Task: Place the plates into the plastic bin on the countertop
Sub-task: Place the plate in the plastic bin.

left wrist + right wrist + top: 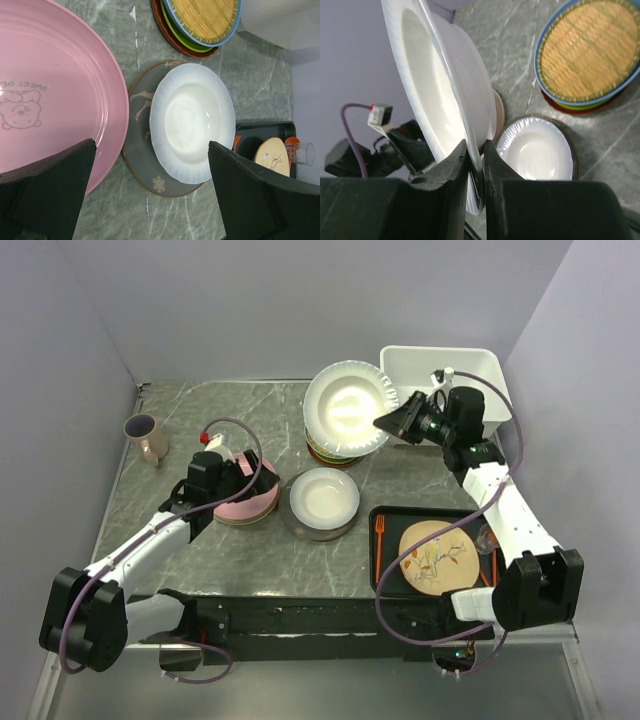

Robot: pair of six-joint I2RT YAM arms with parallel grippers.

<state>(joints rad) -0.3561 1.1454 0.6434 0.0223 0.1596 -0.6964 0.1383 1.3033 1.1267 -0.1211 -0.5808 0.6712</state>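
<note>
Grey-green marble with thin white veins is covering the bench (200, 410), and plain lilac walls (250, 300) are closing it in on three sides. The bin (440, 365) is standing in the far right corner. The right pincer (388, 423) is clamping the rim of a white plate (345, 405), holding it tilted on edge above a stack (205, 20) just left of the bin. The left pincer (222, 458) is gaping wide, gripping nothing, over a pink plate (250, 502). A second white plate (323, 495) is lying on a grey plate (137, 150) mid-bench.
</note>
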